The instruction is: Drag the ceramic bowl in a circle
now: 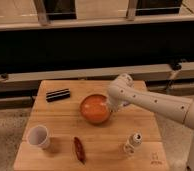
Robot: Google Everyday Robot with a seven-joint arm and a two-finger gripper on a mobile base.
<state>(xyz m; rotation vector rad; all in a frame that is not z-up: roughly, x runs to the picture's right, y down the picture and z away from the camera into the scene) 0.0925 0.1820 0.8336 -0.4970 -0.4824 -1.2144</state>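
Your gripper (111,104) is down at the right rim of the ceramic bowl (92,108), touching or very nearly touching it. Whether the jaws are apart, together or clamped on the rim, you cannot tell from this view. The arm (155,102) reaches in from the right, bending down over the worktop's far right part.

The bowl sits upright near the middle of the wooden worktop (55,116), a little right of centre. Its inside shows as glossy orange all over.

Looking outward, you have a black bar (57,94) lying flat toward the far left, well apart from the bowl. A white cup (38,136) stands at the near left corner, mouth up, its inside pale. A dark reddish stick-shaped thing (79,149) lies near the front edge, and a small white bottle (132,142) stands at the near right.
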